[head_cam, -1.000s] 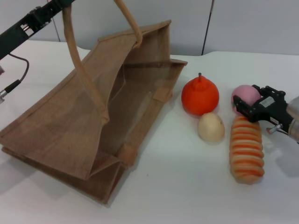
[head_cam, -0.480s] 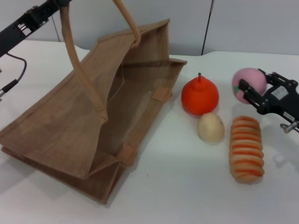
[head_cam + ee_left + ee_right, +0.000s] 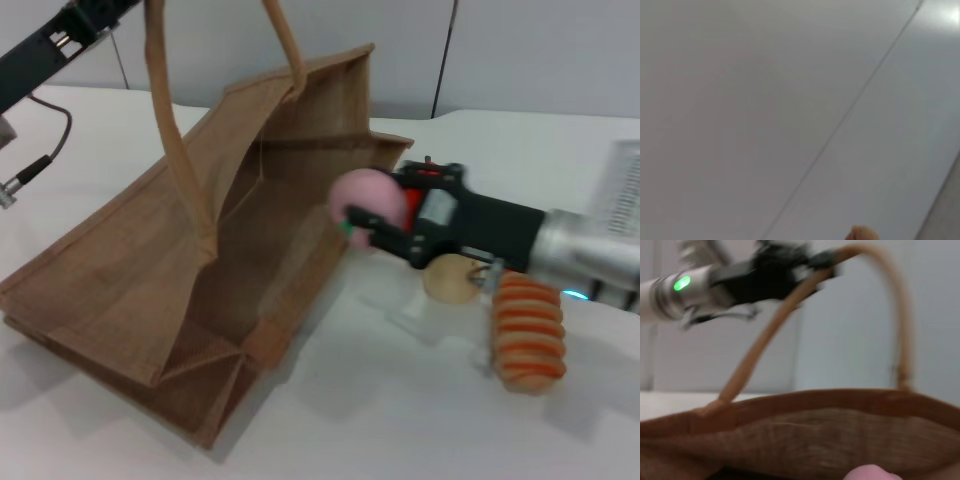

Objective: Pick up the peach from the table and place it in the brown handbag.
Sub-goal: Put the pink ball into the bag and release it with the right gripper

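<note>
**Operator:** Report the nearest items on the surface [image 3: 420, 420], then the right arm.

**Inspector:** Nearest is a ridged orange-and-cream bread-like item [image 3: 528, 335], lying on the surface. Just behind it lies a cream egg-shaped fruit [image 3: 450, 280], partly covered by the arm. The right arm reaches in horizontally from the right edge. The right pincer [image 3: 372, 218] is pinching the peach [image 3: 368, 200], which is held clear of the surface at the open edge of the brown handbag [image 3: 130, 280]. Half a second ago the peach was far to the right, beyond the orange fruit; it has since travelled leftward to the bag's mouth. The orange fruit [image 3: 428, 170] is now almost hidden behind the pincer.

**Operator:** Container status?

**Inspector:** The brown handbag lies tilted with its mouth facing the fruits. Nothing can be seen resting inside it. In the right wrist view the bag's rim [image 3: 800, 405] crosses the lower part of the frame, with the peach [image 3: 871, 473] at the edge.

**Operator:** Left arm?

**Inspector:** The left pincer [image 3: 95, 12] is raised at the far left, holding up one looped handle [image 3: 170, 130]. Its fingers are almost closed, gripping the handle.
</note>
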You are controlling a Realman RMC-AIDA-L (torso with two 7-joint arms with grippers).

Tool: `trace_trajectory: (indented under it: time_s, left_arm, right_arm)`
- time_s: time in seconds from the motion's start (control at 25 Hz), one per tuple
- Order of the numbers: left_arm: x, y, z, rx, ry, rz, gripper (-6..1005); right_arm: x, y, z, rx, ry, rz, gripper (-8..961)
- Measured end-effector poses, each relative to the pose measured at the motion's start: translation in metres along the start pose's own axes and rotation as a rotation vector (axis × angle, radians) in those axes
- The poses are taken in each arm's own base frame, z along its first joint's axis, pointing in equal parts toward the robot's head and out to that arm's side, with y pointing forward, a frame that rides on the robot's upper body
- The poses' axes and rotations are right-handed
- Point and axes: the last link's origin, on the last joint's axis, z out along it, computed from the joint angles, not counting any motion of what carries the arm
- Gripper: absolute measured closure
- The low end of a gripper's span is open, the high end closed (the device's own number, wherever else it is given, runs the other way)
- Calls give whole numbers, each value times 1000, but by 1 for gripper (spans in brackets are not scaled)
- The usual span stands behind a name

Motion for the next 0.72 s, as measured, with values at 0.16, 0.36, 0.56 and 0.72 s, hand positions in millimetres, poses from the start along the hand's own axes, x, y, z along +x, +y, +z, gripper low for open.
trace_trajectory:
  time_s: [0.16, 0.36, 0.56, 0.72]
  left_arm:
    - [0, 6, 8, -48, -13, -11, 864]
    - [0, 11, 14, -88, -17, -26, 864]
    - [3, 14, 10, -110, 5, -31, 863]
    - [3, 14, 5, -104, 15, -32, 862]
  right_arm:
    - [-12, 4, 35, -70, 54, -59, 458]
    - [-11, 2, 68, -57, 203, -123, 460]
    - [-7, -5, 76, -5, 280, -144, 464]
    - [-7, -8, 76, 41, 271, -116, 466]
